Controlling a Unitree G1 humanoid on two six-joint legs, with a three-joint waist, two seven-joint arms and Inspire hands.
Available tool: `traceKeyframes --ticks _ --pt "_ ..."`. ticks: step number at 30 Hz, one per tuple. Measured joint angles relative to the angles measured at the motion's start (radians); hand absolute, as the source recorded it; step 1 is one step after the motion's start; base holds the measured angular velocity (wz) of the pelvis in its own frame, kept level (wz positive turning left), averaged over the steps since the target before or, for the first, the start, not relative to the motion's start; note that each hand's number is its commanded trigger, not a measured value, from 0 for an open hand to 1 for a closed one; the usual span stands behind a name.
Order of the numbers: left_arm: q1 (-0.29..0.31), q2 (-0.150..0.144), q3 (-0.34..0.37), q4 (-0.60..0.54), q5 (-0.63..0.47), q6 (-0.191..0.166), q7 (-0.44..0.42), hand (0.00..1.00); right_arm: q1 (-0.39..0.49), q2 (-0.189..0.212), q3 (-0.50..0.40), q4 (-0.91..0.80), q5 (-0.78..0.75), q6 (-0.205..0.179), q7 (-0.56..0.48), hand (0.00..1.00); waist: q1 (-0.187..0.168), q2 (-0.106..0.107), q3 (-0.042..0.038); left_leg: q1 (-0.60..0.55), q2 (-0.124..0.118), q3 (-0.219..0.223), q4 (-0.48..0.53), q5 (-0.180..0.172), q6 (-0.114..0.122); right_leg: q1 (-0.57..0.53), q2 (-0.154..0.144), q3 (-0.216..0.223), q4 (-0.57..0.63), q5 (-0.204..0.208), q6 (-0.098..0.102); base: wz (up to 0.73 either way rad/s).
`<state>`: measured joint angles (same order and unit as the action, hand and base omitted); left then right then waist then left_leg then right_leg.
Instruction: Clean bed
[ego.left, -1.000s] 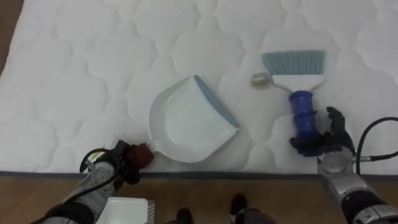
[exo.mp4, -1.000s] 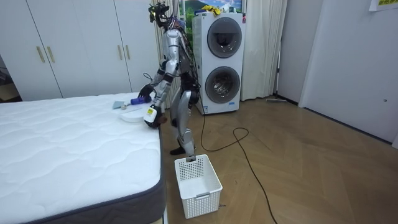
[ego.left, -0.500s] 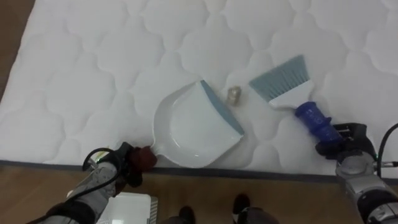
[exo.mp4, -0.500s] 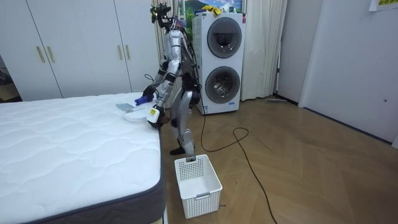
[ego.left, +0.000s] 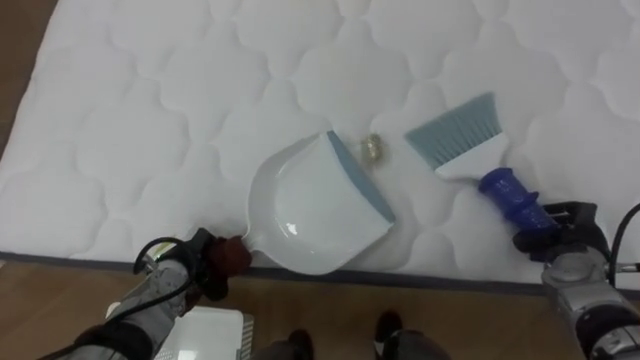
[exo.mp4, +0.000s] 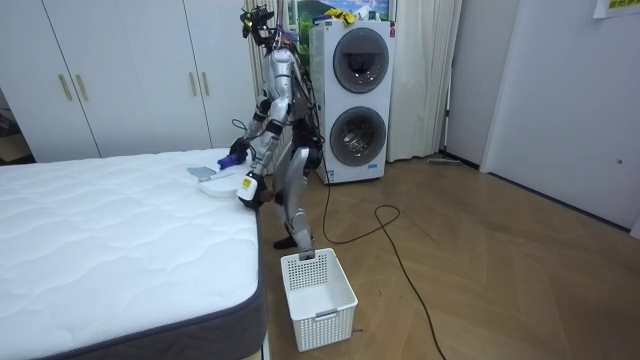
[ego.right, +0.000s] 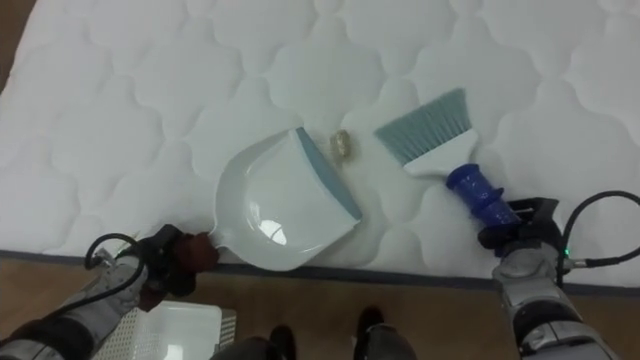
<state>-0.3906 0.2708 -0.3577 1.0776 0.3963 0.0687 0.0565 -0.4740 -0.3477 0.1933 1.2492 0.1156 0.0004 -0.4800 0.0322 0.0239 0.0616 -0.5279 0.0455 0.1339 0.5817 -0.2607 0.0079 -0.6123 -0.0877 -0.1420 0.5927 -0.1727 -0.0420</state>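
A white dustpan (ego.left: 315, 205) with a grey-blue lip lies on the white quilted mattress (ego.left: 150, 120) near its front edge. My left hand (ego.left: 212, 264) is shut on its dark red handle at the lower left. A small crumpled scrap (ego.left: 372, 147) lies just off the lip's far end. Right of it, a hand brush (ego.left: 455, 135) with grey-blue bristles rests on the bed, angled toward the scrap. My right hand (ego.left: 556, 228) is curled round its blue handle (ego.left: 508, 193) at the lower right. In the room view I stand at the bed's side by the dustpan (exo.mp4: 212, 184).
A white slatted basket (exo.mp4: 318, 286) stands on the wooden floor beside the bed, and its corner (ego.left: 205, 338) sits below my left arm. The mattress edge (ego.left: 420, 280) runs along the bottom. A stacked washer and dryer (exo.mp4: 355, 90) stands behind me.
My right hand has closed on the brush handle and swung the bristles left, pushing the scrap toward the dustpan's lip. The left hand still holds the dustpan.
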Motion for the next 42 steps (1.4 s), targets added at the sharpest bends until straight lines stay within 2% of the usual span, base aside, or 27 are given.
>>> traceKeyframes --ticks 2,9,16,22,24,26,30,33,35,38,42 --pt "0.0 0.0 -0.001 -0.003 0.0 0.0 0.001 1.0 -0.006 0.0 -0.002 0.002 0.0 0.016 -0.002 1.0 0.001 0.0 -0.0001 -0.003 0.001 0.0 0.005 -0.002 0.002 -0.001 0.0 -0.001 0.001 0.0 0.0 0.0" --pt "-0.002 0.0 -0.001 -0.005 0.012 0.013 0.024 1.0 -0.008 -0.002 -0.001 -0.003 -0.008 0.036 -0.009 1.0 -0.001 0.002 -0.0011 -0.013 0.006 0.0 0.029 -0.01 0.003 -0.005 -0.003 -0.01 0.017 -0.005 0.0 0.01" --pt "-0.002 0.007 0.001 -0.012 0.095 0.018 0.082 1.0 -0.008 -0.007 0.002 -0.007 -0.094 0.046 -0.051 1.0 0.003 -0.002 -0.0036 -0.021 0.01 -0.002 0.043 -0.011 0.002 -0.008 -0.009 -0.026 0.028 -0.007 -0.006 0.01" --pt "-0.019 0.048 0.01 -0.045 0.254 0.043 0.143 1.0 -0.017 -0.044 0.006 -0.012 -0.251 0.074 -0.063 1.0 0.02 -0.015 -0.0113 -0.022 0.009 -0.002 0.041 -0.012 0.001 -0.016 -0.006 -0.02 0.029 -0.003 -0.011 -0.04" --pt "-0.02 0.071 0.012 -0.046 0.275 0.043 0.164 1.0 -0.018 -0.065 0.022 -0.012 -0.286 0.084 -0.055 1.0 0.024 -0.025 -0.0122 -0.019 0.011 -0.001 0.039 -0.012 0.0 -0.014 -0.004 -0.018 0.029 -0.003 -0.011 -0.03" --pt "-0.02 0.113 0.013 -0.046 0.299 0.046 0.181 1.0 -0.018 -0.1 0.043 -0.012 -0.333 0.09 -0.032 1.0 0.027 -0.041 -0.0103 -0.02 0.014 -0.006 0.04 -0.012 -0.003 -0.01 -0.001 -0.024 0.025 -0.001 -0.014 0.02" --pt "-0.02 0.149 0.013 -0.046 0.344 0.066 0.213 1.0 -0.024 -0.146 0.054 -0.016 -0.464 0.117 -0.001 1.0 0.029 -0.057 -0.0101 -0.02 0.016 -0.018 0.041 -0.012 -0.004 0.001 0.0 -0.037 0.015 0.0 -0.015 0.08" --pt "-0.036 0.17 0.01 -0.046 0.359 0.076 0.226 1.0 -0.047 -0.178 0.083 -0.022 -0.541 0.131 0.017 1.0 0.03 -0.075 -0.0049 -0.023 0.015 -0.018 0.04 -0.012 -0.004 0.001 -0.002 -0.04 0.014 0.001 -0.014 0.03" --pt "-0.053 0.195 0.002 -0.046 0.361 0.077 0.247 1.0 -0.072 -0.197 0.109 -0.026 -0.587 0.135 0.022 1.0 0.034 -0.088 0.002 -0.032 0.017 -0.023 0.04 -0.012 -0.004 -0.004 0.0 -0.046 0.007 0.006 -0.015 0.04" --pt "-0.075 0.209 0.001 -0.046 0.378 0.078 0.251 1.0 -0.102 -0.217 0.142 -0.044 -0.68 0.159 0.026 1.0 0.042 -0.098 0.0067 -0.042 0.022 -0.024 0.04 -0.012 -0.004 -0.01 0.004 -0.051 -0.003 0.012 -0.018 -0.02" --pt "-0.097 0.218 0.002 -0.046 0.384 0.084 0.26 1.0 -0.12 -0.218 0.159 -0.054 -0.793 0.188 0.025 1.0 0.058 -0.117 0.0075 -0.05 0.031 -0.014 0.041 -0.012 -0.005 -0.021 0.008 -0.049 -0.005 0.014 -0.021 -0.07"
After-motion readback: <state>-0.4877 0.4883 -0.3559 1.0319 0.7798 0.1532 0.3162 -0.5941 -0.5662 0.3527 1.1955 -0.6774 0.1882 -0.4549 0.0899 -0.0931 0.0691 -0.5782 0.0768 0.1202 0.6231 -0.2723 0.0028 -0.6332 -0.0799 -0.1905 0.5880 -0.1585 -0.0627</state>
